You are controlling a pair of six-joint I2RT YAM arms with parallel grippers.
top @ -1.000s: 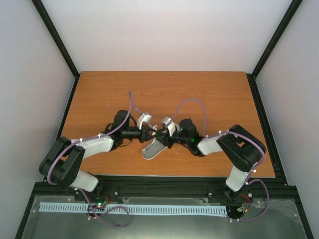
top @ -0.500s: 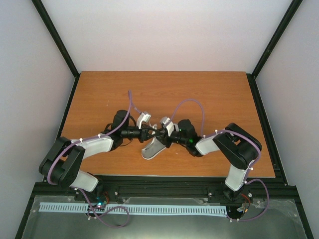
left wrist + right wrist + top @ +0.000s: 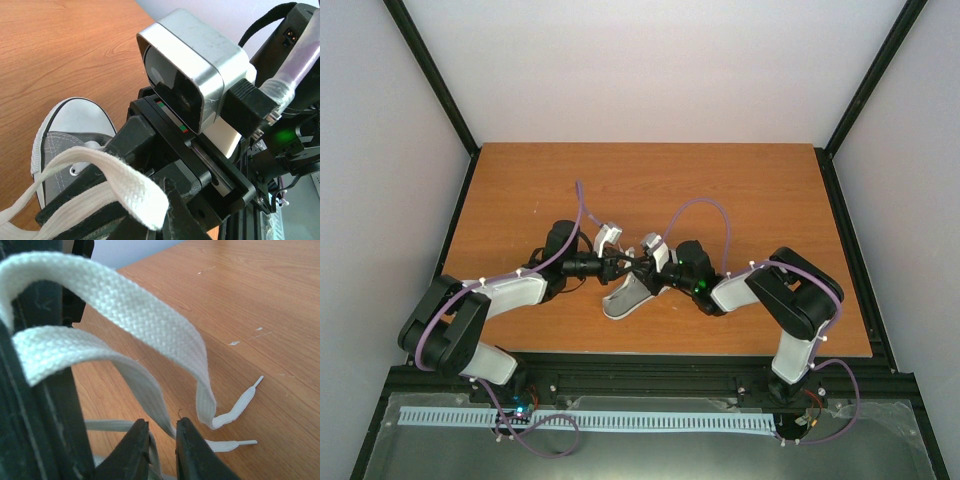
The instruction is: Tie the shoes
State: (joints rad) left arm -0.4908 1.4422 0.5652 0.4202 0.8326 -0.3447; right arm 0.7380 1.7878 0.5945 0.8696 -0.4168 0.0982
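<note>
The grey sneaker (image 3: 620,300) with white toe cap lies near the table's front edge, toe toward the back right. Both grippers meet just above it. My left gripper (image 3: 617,265) is shut on a folded loop of white lace (image 3: 115,180); in the left wrist view its jaws (image 3: 157,222) pinch the fold above the toe cap (image 3: 75,117). My right gripper (image 3: 638,270) is closing on another strand of lace (image 3: 140,315), which runs down between its fingers (image 3: 195,455). The lace ends (image 3: 240,405) lie loose on the table.
The wooden table (image 3: 740,190) stretches behind and beside the shoe. Black frame posts stand at the back corners. The right arm's wrist camera (image 3: 185,75) sits very close in front of the left wrist. A black rail (image 3: 640,365) runs along the front edge.
The right arm has shifted slightly left, bringing the two grippers closer together over the shoe. The left still holds lace; the right is closing on another strand.
</note>
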